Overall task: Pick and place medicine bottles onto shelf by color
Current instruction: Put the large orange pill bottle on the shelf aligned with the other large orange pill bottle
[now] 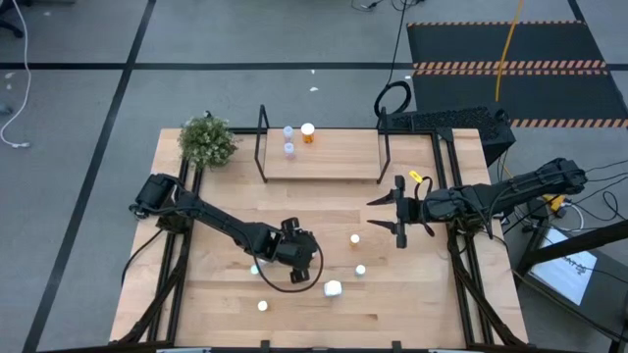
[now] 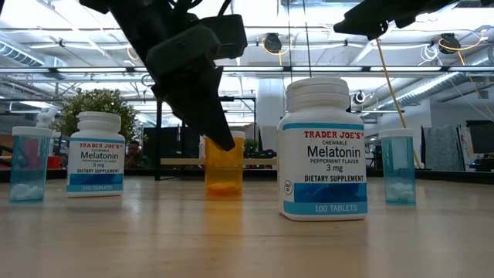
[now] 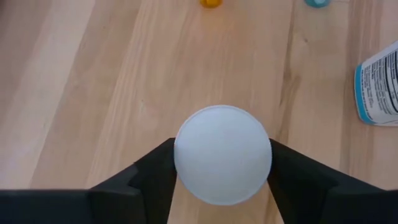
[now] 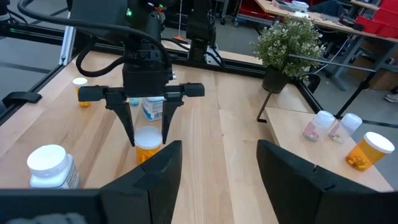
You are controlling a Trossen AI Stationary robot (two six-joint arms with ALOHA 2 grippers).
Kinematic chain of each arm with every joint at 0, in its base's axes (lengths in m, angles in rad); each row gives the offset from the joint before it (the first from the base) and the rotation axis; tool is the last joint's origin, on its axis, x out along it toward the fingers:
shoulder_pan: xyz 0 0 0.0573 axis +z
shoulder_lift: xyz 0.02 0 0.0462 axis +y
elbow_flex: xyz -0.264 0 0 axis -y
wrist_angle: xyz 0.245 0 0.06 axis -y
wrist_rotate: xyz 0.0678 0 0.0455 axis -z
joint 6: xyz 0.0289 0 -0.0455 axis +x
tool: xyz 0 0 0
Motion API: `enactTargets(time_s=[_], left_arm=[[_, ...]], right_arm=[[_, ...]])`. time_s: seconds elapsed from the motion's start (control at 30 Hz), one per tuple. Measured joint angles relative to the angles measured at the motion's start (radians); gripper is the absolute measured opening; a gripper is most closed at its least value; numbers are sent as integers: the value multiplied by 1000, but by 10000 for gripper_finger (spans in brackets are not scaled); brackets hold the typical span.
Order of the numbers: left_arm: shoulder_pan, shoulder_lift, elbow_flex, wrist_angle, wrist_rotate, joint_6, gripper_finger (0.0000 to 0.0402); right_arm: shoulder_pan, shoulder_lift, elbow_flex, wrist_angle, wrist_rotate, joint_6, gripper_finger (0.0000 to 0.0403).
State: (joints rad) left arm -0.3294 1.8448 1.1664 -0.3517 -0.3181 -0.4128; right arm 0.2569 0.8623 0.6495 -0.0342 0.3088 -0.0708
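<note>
My left gripper (image 1: pixel 291 248) points down over the table's middle, shut on an orange medicine bottle (image 4: pixel 148 152) with a white cap (image 3: pixel 222 154). My right gripper (image 1: pixel 397 211) hovers open near the shelf's right end and touches nothing. The shelf (image 1: pixel 334 162), a light-wood board between black frames, carries two clear bottles (image 1: pixel 288 140) and an orange bottle (image 1: pixel 308 133), all standing. More bottles stand on the table: two white melatonin bottles (image 2: pixel 323 147) (image 2: pixel 96 164) and two pale blue ones (image 2: pixel 397 166) (image 2: pixel 31 164). My left gripper pinches the orange bottle between its two fingers (image 3: pixel 155 168), one on each side of its top just at the white cap (image 3: pixel 186 155). The fingers come from above, pointing down. The bottle is upright, and its base (image 2: pixel 224 189) rests on the table.
A potted plant (image 1: pixel 208 140) stands at the table's far left corner beside the shelf. A black box-like thing stands past the far right corner. Small bottles (image 1: pixel 355 238) (image 1: pixel 360 270) (image 1: pixel 333 288) (image 1: pixel 262 306) dot the table's near half around the left gripper.
</note>
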Motion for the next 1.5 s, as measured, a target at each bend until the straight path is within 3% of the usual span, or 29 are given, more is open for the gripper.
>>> enactTargets(time_s=[0.43,0.77,1.2,1.5], left_arm=[[60,-17,2,13,66,111,227],[149,-138,4,-14,80,189,227],[267,-352,6,-88,115,236,227],[360,-374,135,-211,119,343,227]], right_arm=[[0,0,0,-91,0,89,203],[0,0,0,-144,0,130,203],[0,0,0,-86,5,-88,203],[-20,0,0,-51,59,-178,203]])
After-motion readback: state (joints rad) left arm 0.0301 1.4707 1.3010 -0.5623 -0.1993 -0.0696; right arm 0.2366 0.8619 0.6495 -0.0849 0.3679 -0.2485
